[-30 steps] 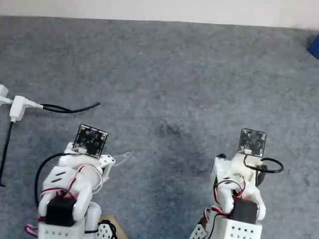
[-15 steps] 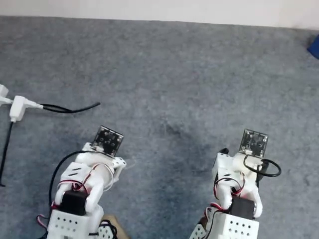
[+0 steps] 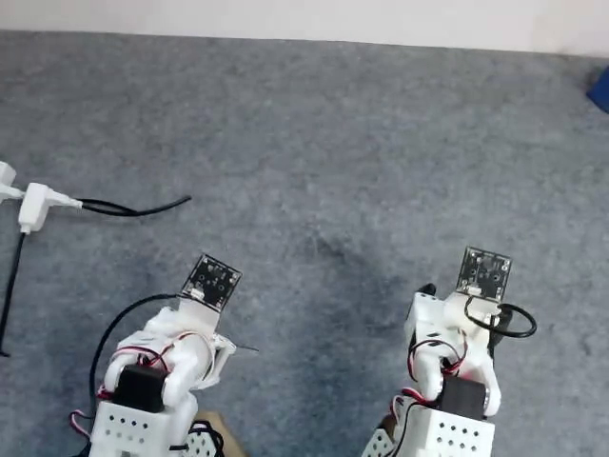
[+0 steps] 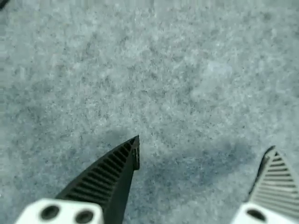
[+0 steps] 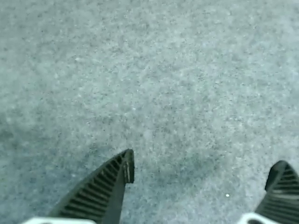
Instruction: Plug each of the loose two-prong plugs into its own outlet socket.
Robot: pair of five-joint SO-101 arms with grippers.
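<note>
A white two-prong plug (image 3: 33, 205) lies on the grey carpet at the far left, with a black cord (image 3: 133, 208) running right from it. A second white piece (image 3: 5, 181) sits at the left edge just beyond it, cut off by the frame. The left arm (image 3: 166, 357) stands at the near left, well short of the plug. My left gripper (image 4: 204, 145) is open over bare carpet with nothing between its fingers. The right arm (image 3: 455, 347) stands at the near right. My right gripper (image 5: 204, 159) is also open and holds nothing.
Grey carpet (image 3: 324, 152) covers the whole work surface. Another black cord (image 3: 11, 281) runs down the left edge toward the front. A blue object (image 3: 601, 88) pokes in at the far right edge. A pale strip (image 3: 285, 17) borders the far side.
The left arm has swung to the right and drawn back a little, away from the plug. The right arm has barely moved.
</note>
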